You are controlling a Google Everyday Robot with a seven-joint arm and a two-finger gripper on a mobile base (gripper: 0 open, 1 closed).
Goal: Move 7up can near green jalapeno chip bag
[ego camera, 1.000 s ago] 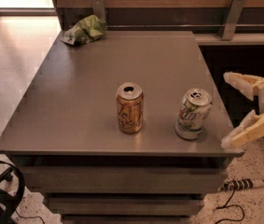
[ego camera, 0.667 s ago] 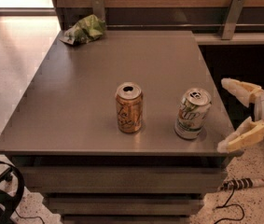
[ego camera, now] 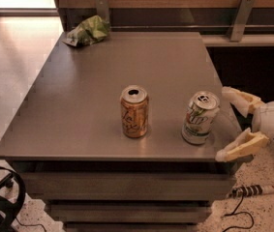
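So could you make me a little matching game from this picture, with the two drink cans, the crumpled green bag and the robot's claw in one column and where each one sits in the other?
Things
1. silver-white 7up can with green band
2. gold-orange drink can
3. crumpled light-green jalapeno chip bag
4. cream two-finger gripper

Places
A. far left corner of the grey table
B. just past the table's right edge, open
C. middle of the near edge
D. near right corner

Pairs: 1-D, 2-C, 3-A, 4-B

Robot lab (gripper [ego camera: 222, 124] beside gray table [ego camera: 102, 81])
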